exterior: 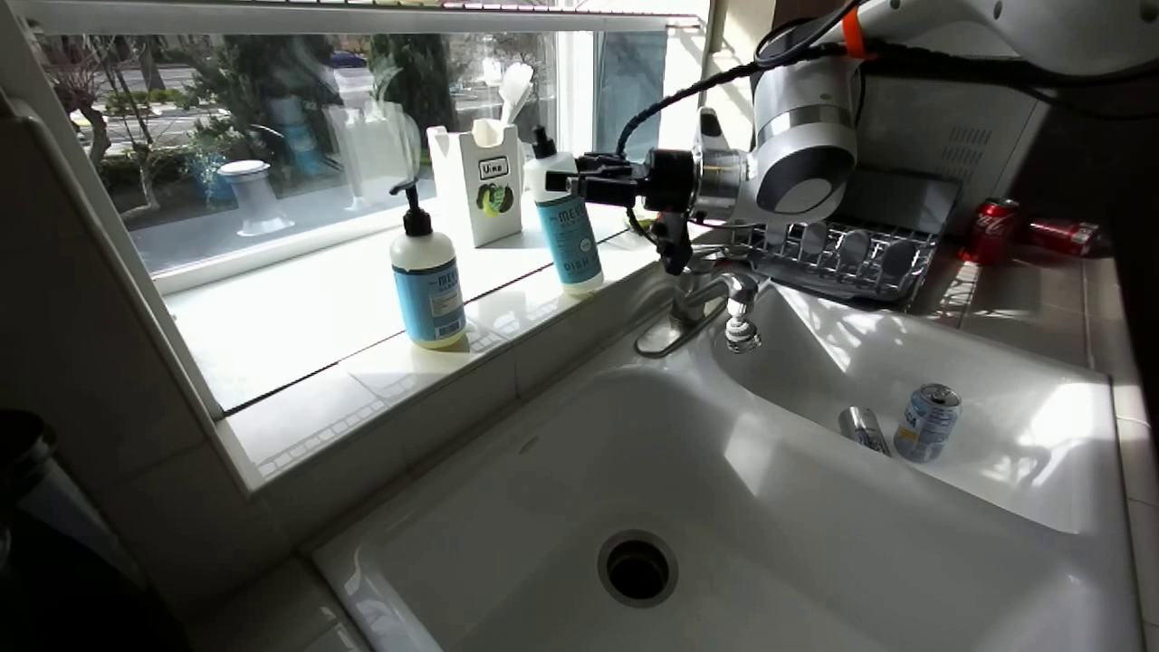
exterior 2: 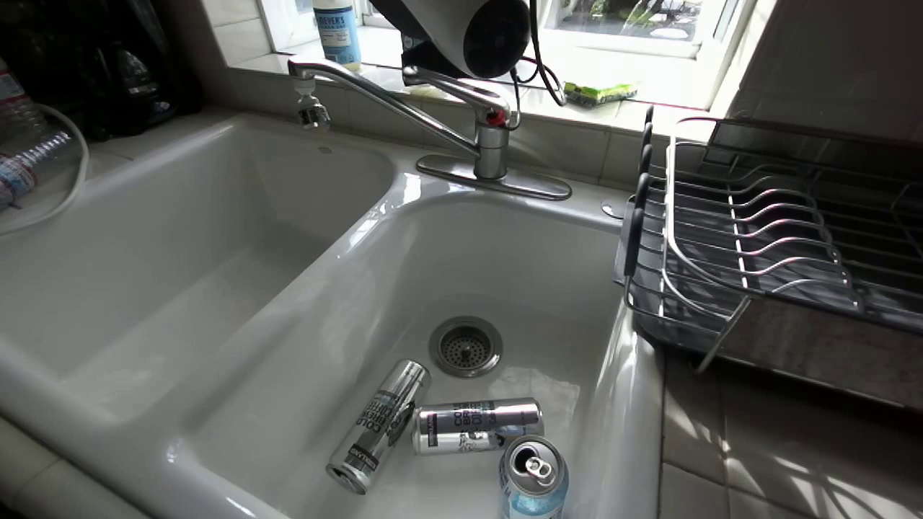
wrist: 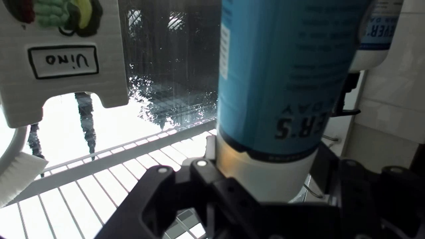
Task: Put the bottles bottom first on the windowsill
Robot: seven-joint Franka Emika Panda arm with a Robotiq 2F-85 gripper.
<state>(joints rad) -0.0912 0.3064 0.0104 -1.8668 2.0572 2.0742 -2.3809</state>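
The white, glossy 2-bowl sink (exterior 2: 508,249) contained 2 slim silver metal cans (exterior 2: 381,427) lying down and an upright pale blue can (exterior 2: 535,481); a tall white box (exterior: 493,204) held a white brush (exterior: 515,89). On the pale, narrow windowsill (exterior: 389,373) stood a blue-labelled plastic bottle with a black pump head (exterior: 430,285). Near it, a teal-labelled plastic bottle with a black tapered cap (exterior: 570,243), clasped at its white shoulder by the black gripper (exterior: 563,176), was at the windowsill's front edge (base contact was unclear). Only an exterior view showed 2 red cans (exterior: 989,233).

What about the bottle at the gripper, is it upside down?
No, in an exterior view the bottle has its black cap at the top.
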